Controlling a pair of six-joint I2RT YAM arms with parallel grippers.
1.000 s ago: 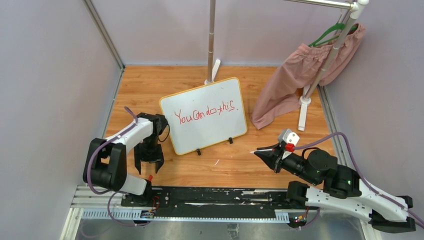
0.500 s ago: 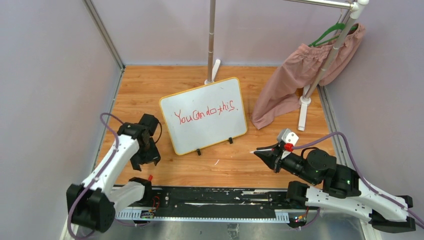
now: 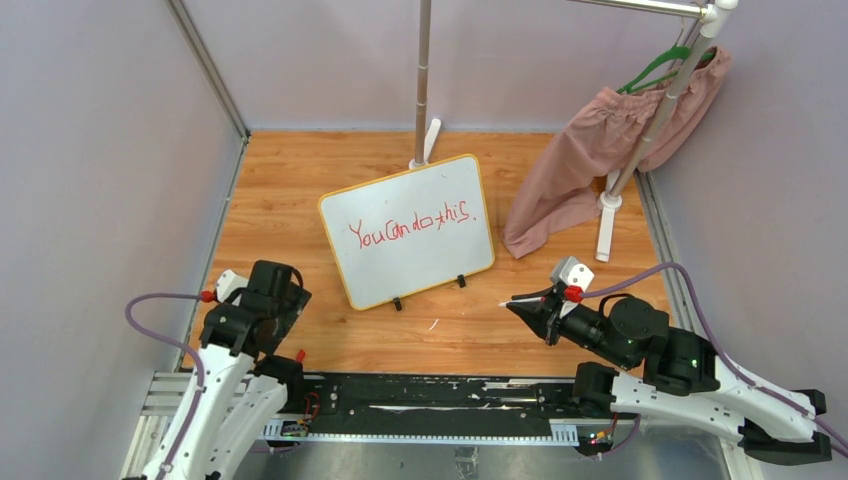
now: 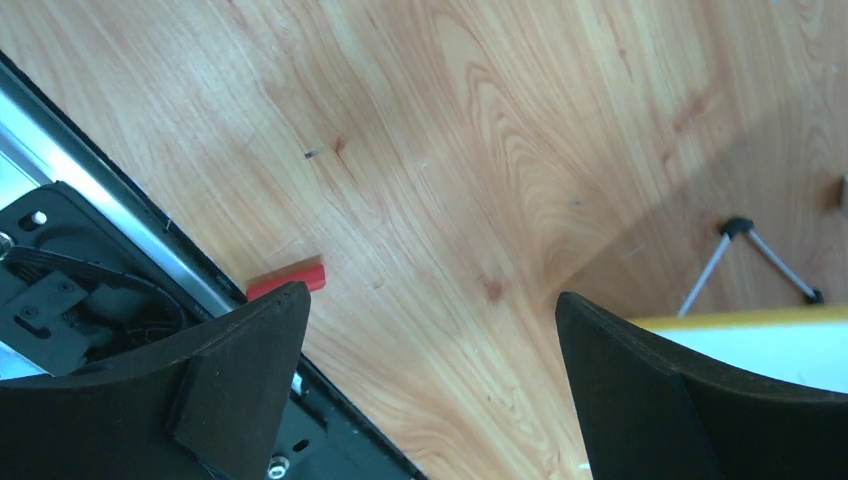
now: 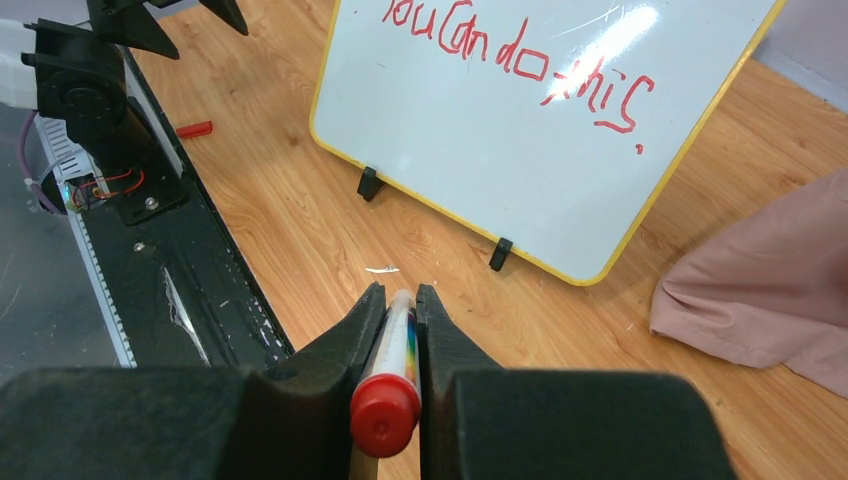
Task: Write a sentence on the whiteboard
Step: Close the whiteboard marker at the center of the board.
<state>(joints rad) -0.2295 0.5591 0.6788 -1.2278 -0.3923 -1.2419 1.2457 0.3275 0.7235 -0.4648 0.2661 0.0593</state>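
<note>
The whiteboard [image 3: 420, 255] lies tilted in the middle of the wooden table, yellow-rimmed, on small black clip feet. The sentence [image 3: 410, 226] runs across it in red letters, "You can do this." My right gripper [image 5: 400, 290] hovers just off the board's near right corner, shut on a white marker [image 5: 398, 345] with a red end; the marker's tip [image 3: 505, 303] points left. My left gripper [image 4: 430, 300] is open and empty, low over bare wood near the left base. A red cap [image 4: 287, 278] lies beside its left finger. The whiteboard's rim [image 4: 700, 319] shows behind its right finger.
A pink garment [image 3: 580, 170] hangs from a rack at the back right, its hem on the table beside the board. An upright pole [image 3: 422, 80] stands behind the board. A black rail [image 3: 420, 390] runs along the near edge. Grey walls close in both sides.
My left arm has drawn back from the board's left edge toward its base, and its gripper is still open. The right arm and the marker have not moved.
</note>
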